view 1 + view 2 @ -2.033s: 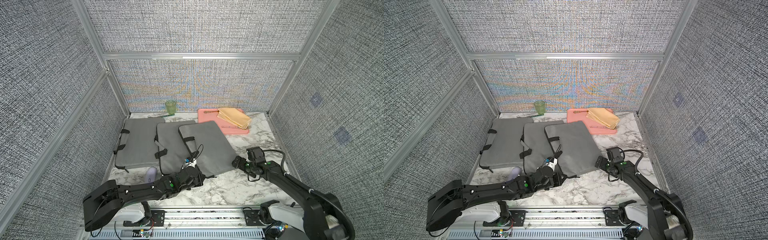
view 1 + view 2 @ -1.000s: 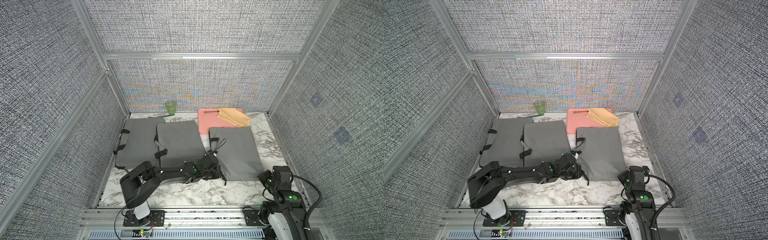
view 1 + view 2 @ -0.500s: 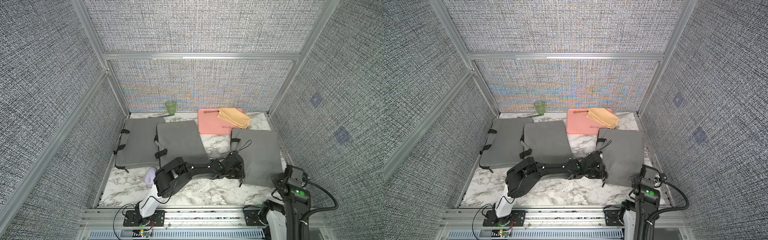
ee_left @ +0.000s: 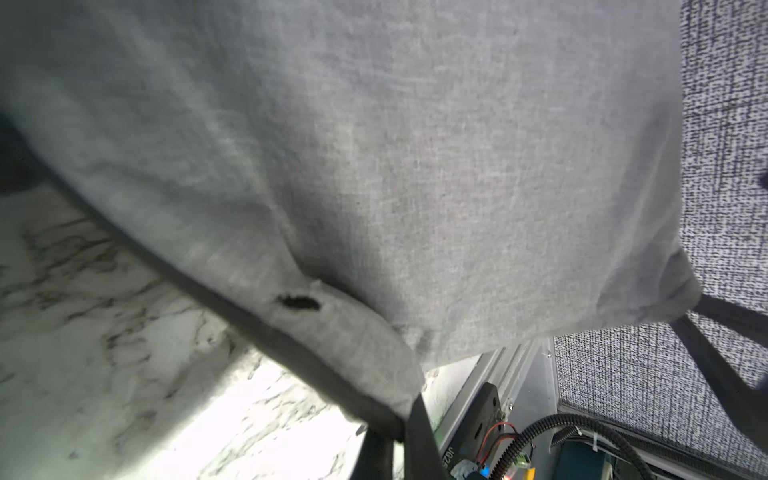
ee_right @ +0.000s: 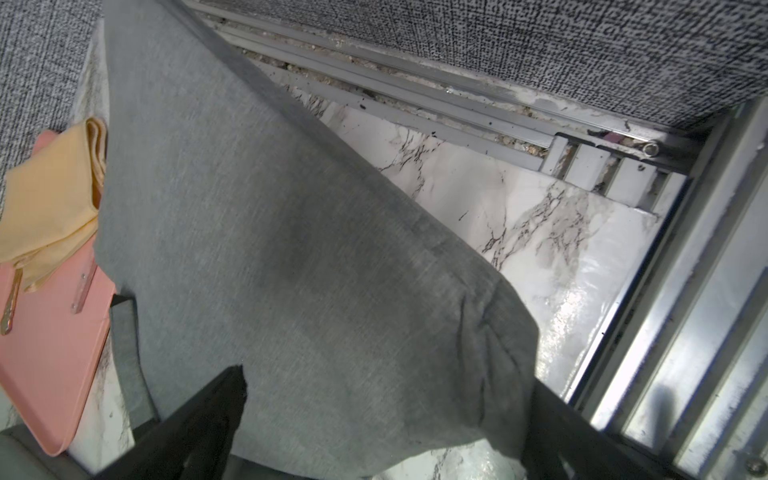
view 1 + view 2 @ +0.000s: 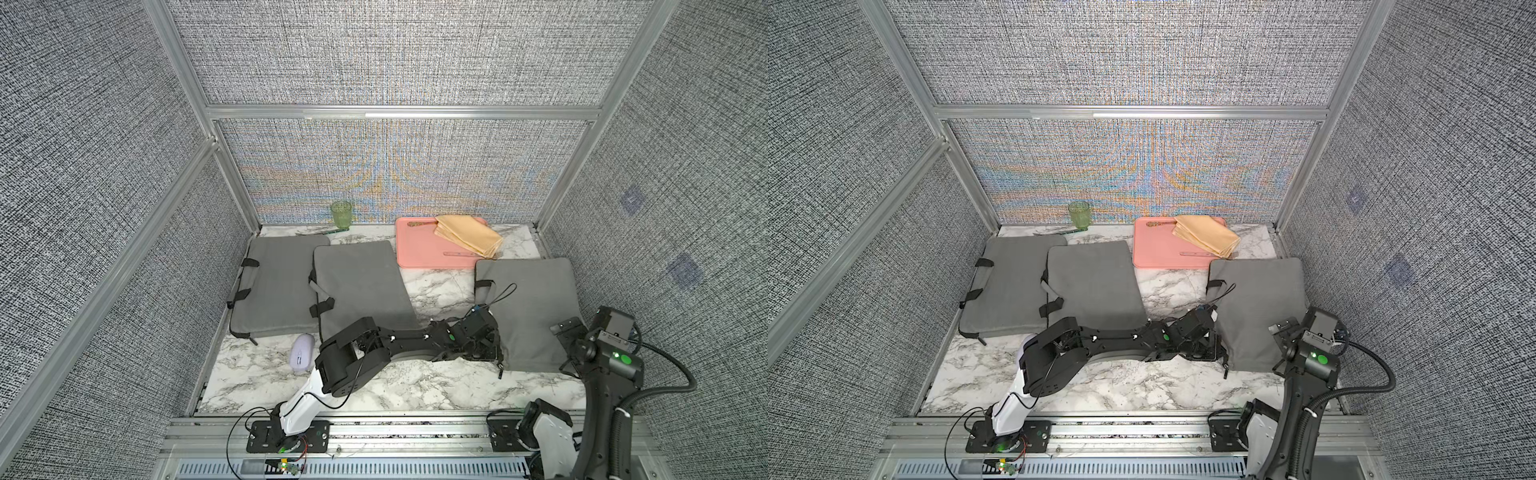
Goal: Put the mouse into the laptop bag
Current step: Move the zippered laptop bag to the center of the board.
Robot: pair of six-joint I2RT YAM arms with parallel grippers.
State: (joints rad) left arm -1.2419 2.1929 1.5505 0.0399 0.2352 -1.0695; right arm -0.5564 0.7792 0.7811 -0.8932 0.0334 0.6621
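In a top view, the mouse (image 6: 302, 353) lies on the surface (image 6: 415, 390) just in front of the other bags (image 6: 357, 286), well apart from the bag (image 6: 536, 307) at the right. Its long axis runs near-to-far, with the far end leaning slightly right; I cannot tell which end is the front. It is probably light, rigid and smooth, so pinch it across its narrow sides. The left tool (image 6: 484, 351) sits at the bag's near-left edge, and the right tool (image 6: 567, 334) is over its near-right part.

Left wrist view: soft, floppy fabric fills the frame. The left tool is closed, apparently on that edge.

Right wrist view: the fingers (image 5: 208, 415) are spread wide either side of the bag's corner, gripping nothing.
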